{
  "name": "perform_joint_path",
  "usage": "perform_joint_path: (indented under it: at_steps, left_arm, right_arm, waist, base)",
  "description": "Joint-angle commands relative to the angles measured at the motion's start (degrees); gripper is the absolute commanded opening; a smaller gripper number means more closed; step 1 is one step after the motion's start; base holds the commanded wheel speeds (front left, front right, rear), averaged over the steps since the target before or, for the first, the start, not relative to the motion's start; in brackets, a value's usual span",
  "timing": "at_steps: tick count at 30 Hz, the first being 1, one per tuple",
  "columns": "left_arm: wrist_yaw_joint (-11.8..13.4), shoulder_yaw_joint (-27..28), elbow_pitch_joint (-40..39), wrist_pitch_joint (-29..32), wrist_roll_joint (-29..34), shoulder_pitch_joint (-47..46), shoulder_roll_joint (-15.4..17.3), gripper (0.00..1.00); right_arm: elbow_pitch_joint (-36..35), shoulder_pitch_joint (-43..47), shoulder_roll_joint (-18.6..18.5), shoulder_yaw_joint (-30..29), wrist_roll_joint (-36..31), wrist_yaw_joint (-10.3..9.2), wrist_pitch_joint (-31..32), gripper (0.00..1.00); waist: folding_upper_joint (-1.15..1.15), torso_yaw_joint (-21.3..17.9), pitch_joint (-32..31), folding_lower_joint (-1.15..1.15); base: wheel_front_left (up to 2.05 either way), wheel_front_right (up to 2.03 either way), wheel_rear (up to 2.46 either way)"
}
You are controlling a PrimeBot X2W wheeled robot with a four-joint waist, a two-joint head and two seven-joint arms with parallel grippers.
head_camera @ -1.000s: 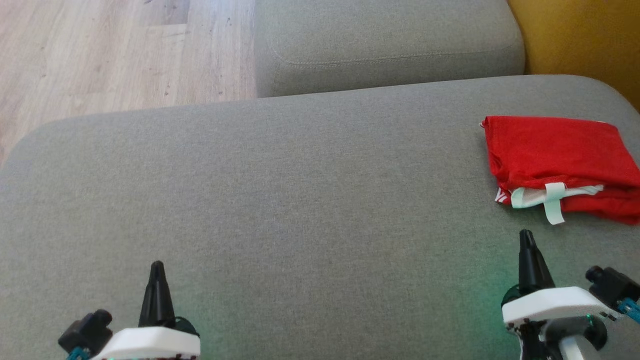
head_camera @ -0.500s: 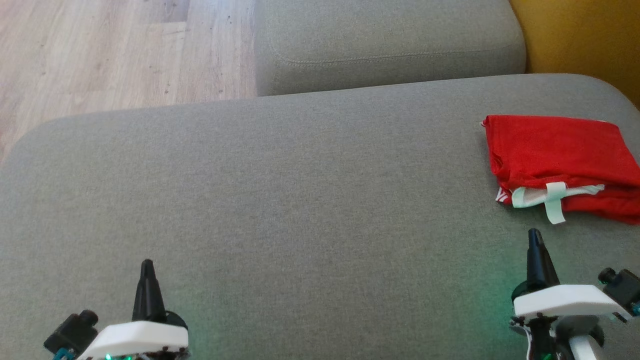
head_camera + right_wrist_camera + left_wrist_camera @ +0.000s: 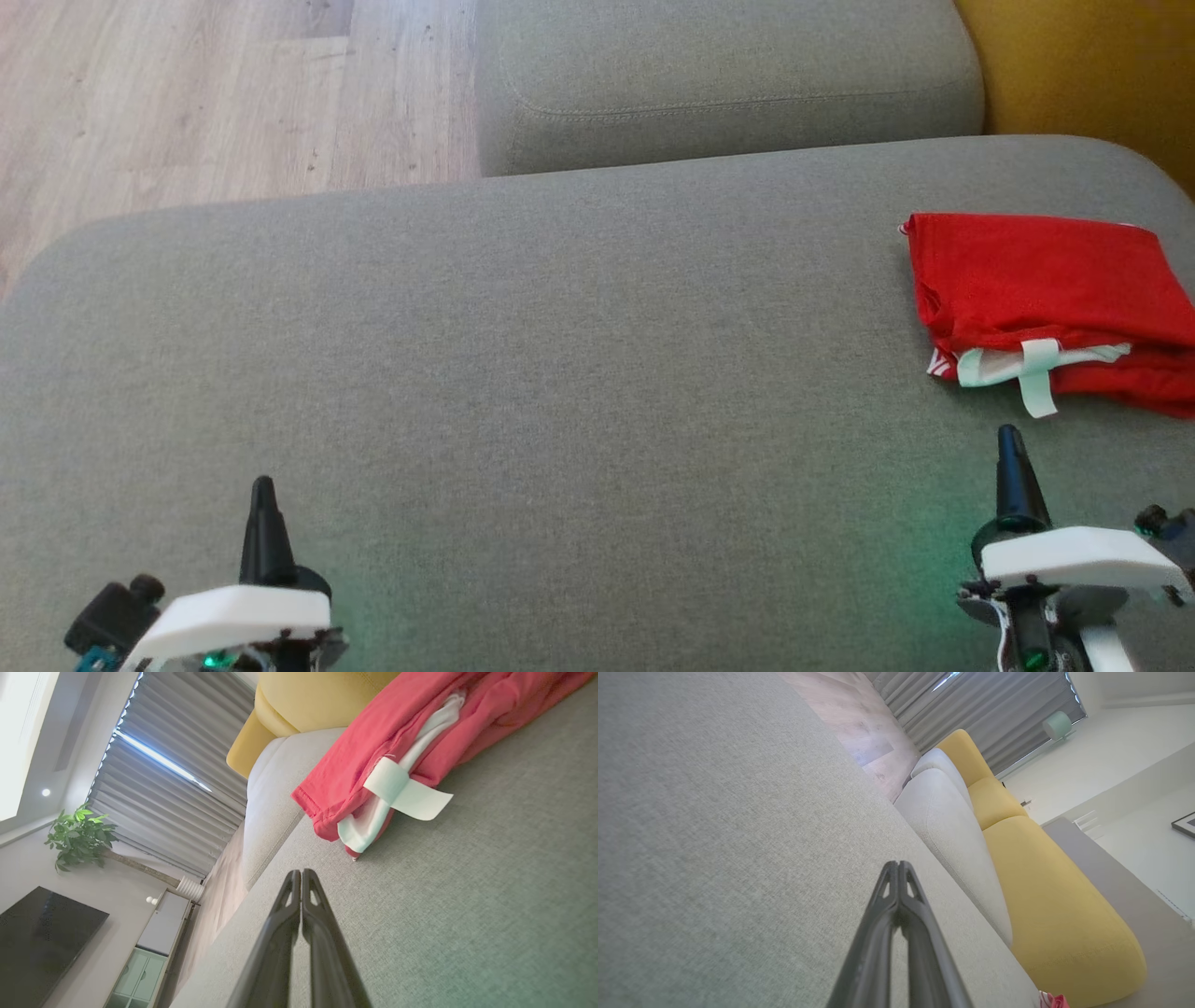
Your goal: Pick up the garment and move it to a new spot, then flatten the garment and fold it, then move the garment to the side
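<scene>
Head view: the red garment (image 3: 1046, 289) lies folded at the far right of the grey seat cushion (image 3: 560, 373), its long axis running across the view and its right end cut by the frame edge; a white strip (image 3: 1036, 383) hangs from the near hem. The right gripper (image 3: 1010, 446), fingers pressed together and holding nothing, points up the view from the lower right, with the garment directly ahead of its tip, near but apart. The left gripper (image 3: 263, 493), likewise closed and empty, sits at the lower left, well apart from the garment with bare cushion between. Wooden floor (image 3: 187, 93) and a second grey cushion (image 3: 728, 84) lie beyond. Left wrist view: the closed fingers point along bare upholstery toward a yellow cushion (image 3: 1055, 905); a scrap of red shows at the bottom edge, off to the side of the fingers. Right wrist view: the fingers meet at their tips over the seat cushion, and the folded bundle lies ahead and toward the view's right, its near hem and white strip facing the fingertips without contact. Judgement: folded and set aside, the garment looks close to its final state; any further reach falls to the right arm, approaching broadside to the long axis
</scene>
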Motion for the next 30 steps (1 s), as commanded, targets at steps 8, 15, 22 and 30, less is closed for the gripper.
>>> perform_joint_path:
  at_steps: [8,15,22,30]
  left_arm:
    - [-0.5,2.3,-2.3,1.6,-5.6,-3.3,0.3,0.00]
    - [-0.5,3.0,-2.6,2.7,-9.6,-3.5,0.3,0.00]
    - [-0.6,3.6,-2.9,3.8,-13.0,-3.8,0.3,0.00]
    - [-0.6,4.3,-3.2,5.1,-17.6,-4.1,0.4,0.00]
  right_arm:
    - [-2.9,-3.6,-0.2,-0.3,6.2,-0.02,1.6,0.00]
    - [-3.4,-3.7,-0.2,-0.8,10.5,-0.02,2.7,0.00]
    - [-3.8,-3.8,-0.2,-1.2,14.1,-0.03,3.7,0.00]
    - [-4.4,-3.9,-0.2,-1.7,19.0,-0.03,5.0,0.00]
  waist:
    - [0.00,0.0,0.1,0.00]
    - [0.00,0.1,0.3,0.00]
    - [0.00,0.1,0.4,0.00]
    - [0.00,0.2,0.5,0.00]
  base:
    - [0.00,0.00,0.00]
    - [0.00,0.00,0.00]
    - [0.00,0.00,0.00]
    - [0.00,0.00,0.00]
